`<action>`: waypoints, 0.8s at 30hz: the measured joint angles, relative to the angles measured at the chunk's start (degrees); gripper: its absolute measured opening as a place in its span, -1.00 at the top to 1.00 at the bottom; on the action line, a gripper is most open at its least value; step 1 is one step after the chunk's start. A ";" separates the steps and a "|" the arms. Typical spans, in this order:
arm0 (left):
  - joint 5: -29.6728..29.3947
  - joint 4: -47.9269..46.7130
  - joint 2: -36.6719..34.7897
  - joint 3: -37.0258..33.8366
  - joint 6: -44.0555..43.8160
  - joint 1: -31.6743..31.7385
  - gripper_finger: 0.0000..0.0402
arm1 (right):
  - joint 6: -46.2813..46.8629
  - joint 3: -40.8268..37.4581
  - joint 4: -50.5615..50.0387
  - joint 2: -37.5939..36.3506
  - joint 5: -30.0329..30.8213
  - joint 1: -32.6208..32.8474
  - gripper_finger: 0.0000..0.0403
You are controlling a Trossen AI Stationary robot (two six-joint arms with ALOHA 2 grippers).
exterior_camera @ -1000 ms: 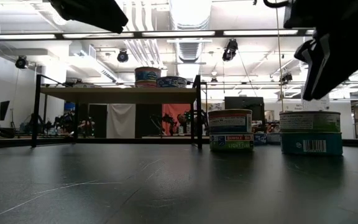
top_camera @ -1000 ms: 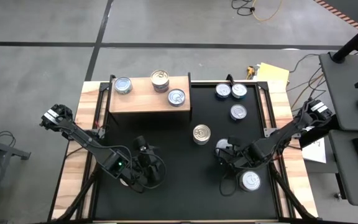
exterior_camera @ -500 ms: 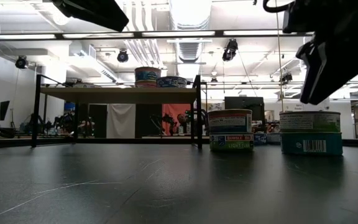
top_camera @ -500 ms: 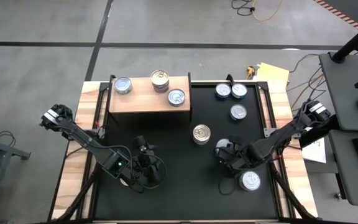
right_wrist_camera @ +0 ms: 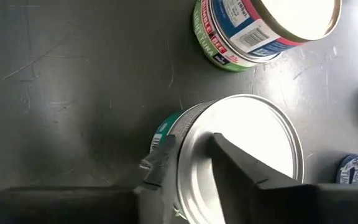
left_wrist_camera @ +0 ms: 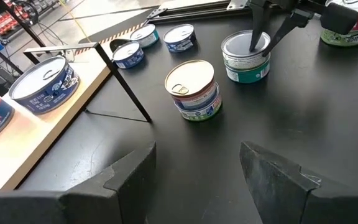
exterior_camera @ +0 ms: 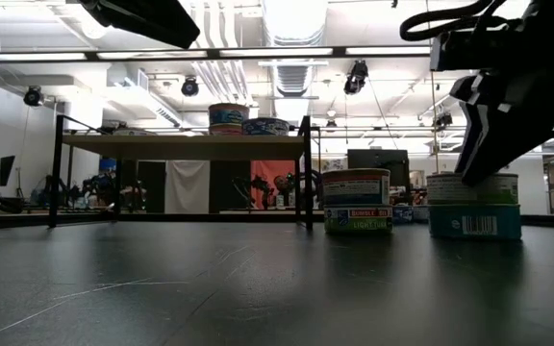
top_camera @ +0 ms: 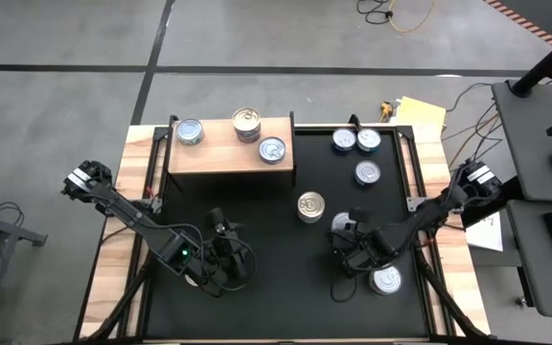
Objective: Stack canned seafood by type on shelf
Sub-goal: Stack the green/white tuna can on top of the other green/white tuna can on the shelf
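The wooden shelf [top_camera: 223, 153] stands at the table's far left. It bears two silver-topped tins [top_camera: 190, 131] [top_camera: 272, 149] and a gold-topped stack [top_camera: 246, 122]. A gold-topped stack [top_camera: 310, 206] stands mid-table. To its right a silver-topped tin [right_wrist_camera: 253, 143] [left_wrist_camera: 246, 65] rests flat on a teal-labelled tin under my right gripper [right_wrist_camera: 192, 143] [top_camera: 345, 238], which is partly open over it. My left gripper [left_wrist_camera: 197, 174] [top_camera: 220, 251] hovers open near the table's front left and holds nothing. My right gripper straddles the upper tin's rim [right_wrist_camera: 188, 124] on the side toward the table's near edge. One finger [right_wrist_camera: 161, 163] lies outside the wall and the other [right_wrist_camera: 241, 163] on the lid. The fingers slant down from above. The stack stands upright on the table.
Three blue-labelled tins [top_camera: 343, 141] [top_camera: 368, 140] [top_camera: 367, 172] stand at the far right. Another silver-topped tin [top_camera: 385, 280] sits close under the right arm. The shelf's dark frame post [left_wrist_camera: 126, 84] stands ahead of my left gripper. The black mat shows bare between the two arms.
My right gripper has come down onto the tin above the teal one and tipped more steeply downward. The stack has slid a little toward the table's left and stays upright.
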 joint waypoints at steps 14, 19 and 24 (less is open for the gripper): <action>0.00 0.01 0.00 -0.02 -0.50 0.00 -0.08 | -1.45 0.24 -0.43 -1.09 0.07 -0.11 0.96; 0.00 0.09 0.00 -0.04 -0.52 0.02 -0.08 | -4.14 1.65 -0.71 -3.65 -0.60 -0.22 0.96; 0.00 0.12 0.00 -0.09 -0.52 0.02 -0.08 | -5.71 3.44 -1.52 -4.55 0.04 -0.13 0.96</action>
